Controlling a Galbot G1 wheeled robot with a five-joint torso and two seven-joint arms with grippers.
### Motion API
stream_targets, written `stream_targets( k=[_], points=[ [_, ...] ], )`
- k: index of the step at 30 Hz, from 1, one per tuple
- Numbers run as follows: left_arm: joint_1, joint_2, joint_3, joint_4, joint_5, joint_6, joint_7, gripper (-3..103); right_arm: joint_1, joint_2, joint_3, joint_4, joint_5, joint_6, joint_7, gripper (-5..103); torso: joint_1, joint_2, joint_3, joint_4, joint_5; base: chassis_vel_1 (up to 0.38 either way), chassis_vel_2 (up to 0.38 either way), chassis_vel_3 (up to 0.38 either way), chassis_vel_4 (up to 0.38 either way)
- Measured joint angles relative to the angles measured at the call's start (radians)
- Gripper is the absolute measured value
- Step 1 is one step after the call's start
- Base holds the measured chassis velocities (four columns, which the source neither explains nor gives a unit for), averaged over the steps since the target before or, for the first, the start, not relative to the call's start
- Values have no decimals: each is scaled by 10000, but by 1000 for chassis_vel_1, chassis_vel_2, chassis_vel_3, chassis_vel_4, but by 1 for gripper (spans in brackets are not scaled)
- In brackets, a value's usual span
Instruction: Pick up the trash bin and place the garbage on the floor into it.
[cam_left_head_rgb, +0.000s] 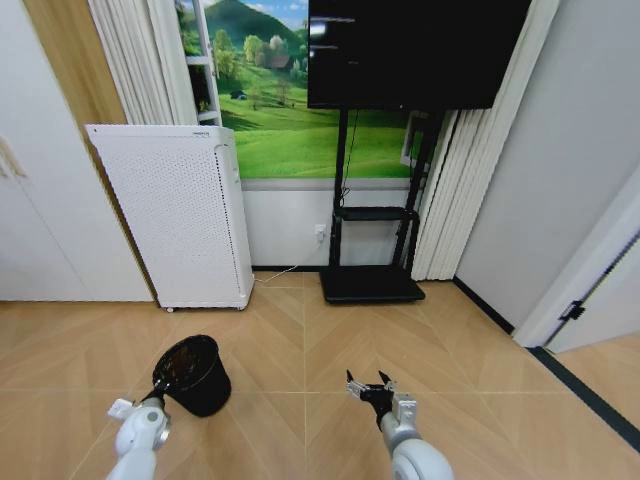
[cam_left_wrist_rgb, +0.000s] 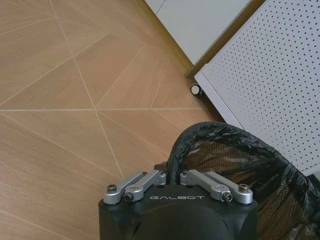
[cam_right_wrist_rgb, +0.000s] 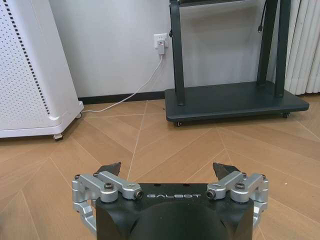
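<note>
The trash bin (cam_left_head_rgb: 195, 374) is a small round black wastebasket with a black liner, hanging at the lower left of the head view. My left gripper (cam_left_head_rgb: 158, 386) is shut on its near rim. In the left wrist view the fingers pinch the liner-covered rim of the bin (cam_left_wrist_rgb: 230, 150) at the left gripper (cam_left_wrist_rgb: 173, 176). My right gripper (cam_left_head_rgb: 370, 385) hovers open over the bare floor at lower centre-right, its fingertips (cam_right_wrist_rgb: 111, 167) spread wide around nothing, the gripper (cam_right_wrist_rgb: 167, 168) facing the TV stand. The garbage is out of view.
A white perforated appliance (cam_left_head_rgb: 178, 215) on casters stands against the left wall behind the bin. A black TV stand (cam_left_head_rgb: 370, 283) with a screen sits at the back centre, the appliance's cable running to a wall socket (cam_right_wrist_rgb: 160, 41). Herringbone wood floor (cam_left_head_rgb: 300, 330) lies ahead.
</note>
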Motion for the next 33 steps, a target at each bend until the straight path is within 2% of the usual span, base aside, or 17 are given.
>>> stream_targets(
  k=[3,4,5,7,8,10,11,12,14,19,20,22,23,26,27,29,33],
  points=[
    [-62,12,29,109,119,-34,6,4,-13,6,1,-20,-23,48,-31,100,0,0,0,0,0,0,0,0,0],
    [-89,28,51,145,153,-48,28,10,-17,15,2,-27,-34,67,-44,100,0,0,0,0,1,0,0,0,0],
    [-89,28,51,145,153,-48,28,10,-17,15,2,-27,-34,67,-44,100,0,0,0,0,1,0,0,0,0],
    [-157,70,122,265,317,-87,103,20,-41,33,3,-42,-43,113,-77,100,0,0,-1,0,3,0,0,0,0],
    [-157,70,122,265,317,-87,103,20,-41,33,3,-42,-43,113,-77,100,0,0,-1,0,3,0,0,0,0],
    [-220,95,179,332,442,-104,148,31,-53,46,3,-77,-55,143,-95,100,0,0,-1,1,1,0,0,0,0],
    [-220,95,179,332,442,-104,148,31,-53,46,3,-77,-55,143,-95,100,0,0,-1,1,1,0,0,0,0],
    [-265,104,204,360,471,-128,156,42,-60,58,1,-104,-62,162,-100,100,0,0,-1,0,1,0,0,0,0],
    [-298,117,226,374,500,-146,163,42,-63,62,-1,-118,-67,175,-108,100,0,1,-1,0,1,0,0,0,0],
    [-385,232,277,400,805,-251,343,64,-62,82,-29,-191,-102,216,-137,100,0,0,-1,0,0,0,0,0,0],
    [-385,232,277,400,805,-251,343,64,-62,82,-29,-191,-102,216,-137,100,0,0,-1,0,0,0,0,0,0],
    [-412,278,287,264,966,-262,451,74,-49,96,-38,-229,-128,233,-139,100,0,0,-1,0,0,0,0,0,0],
    [-412,278,287,264,966,-262,451,74,-49,96,-38,-229,-128,233,-139,100,0,0,-1,0,0,0,0,0,0],
    [-269,295,349,-320,1767,-416,877,90,-37,100,-35,-232,-127,239,-138,100,0,0,-1,-1,2,0,0,0,0],
    [-269,295,349,-320,1767,-416,877,90,-37,100,-35,-232,-127,239,-138,100,0,0,-1,-1,2,0,0,0,0],
    [-47,289,484,-918,2201,-462,1017,98,-20,103,-23,-226,-115,240,-133,100,-1,1,-1,0,-1,0,0,0,0],
    [126,226,601,-1456,2711,-480,1143,100,-7,122,-13,-210,-89,240,-122,100,0,1,0,0,2,0,0,0,0]
  ],
)
